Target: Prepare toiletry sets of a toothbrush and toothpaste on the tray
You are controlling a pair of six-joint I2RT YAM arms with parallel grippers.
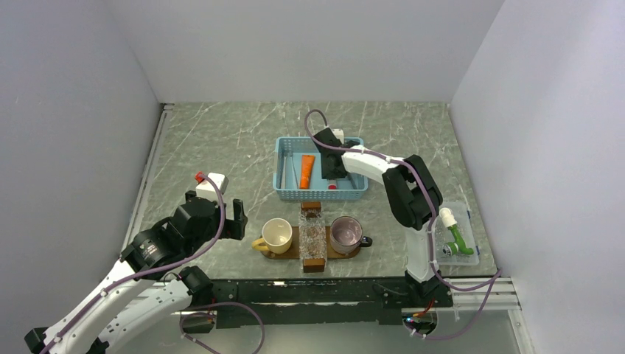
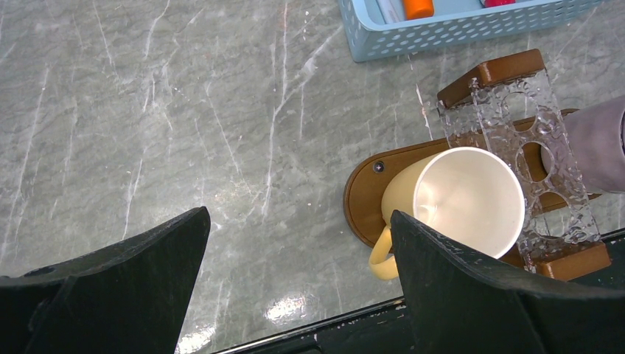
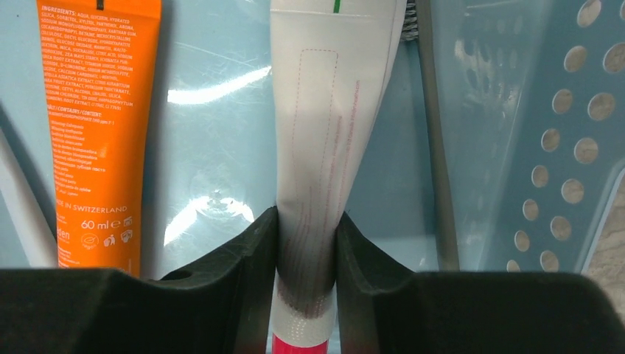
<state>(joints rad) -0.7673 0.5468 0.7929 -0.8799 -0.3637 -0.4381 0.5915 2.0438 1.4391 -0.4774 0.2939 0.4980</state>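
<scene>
The right pincer (image 3: 306,243) is clenched on a white tube (image 3: 324,147), both fingers pressing its flattened lower body just above a pink cap. The tube lies inside the light-blue basket (image 3: 545,147), beside an orange tube (image 3: 99,110). The toothbrush (image 1: 292,172) lies in the same basket, on the far side of the white tube from the orange tube. The left pincer (image 2: 298,217) is released, jaws spread wide, grasping nothing, above bare worktop (image 2: 147,110). The tray (image 2: 361,199) rests on the worktop just in front of the basket, carrying a yellow cup (image 2: 464,199), a clear holder (image 2: 531,125) and a purple cup (image 1: 346,234).
</scene>
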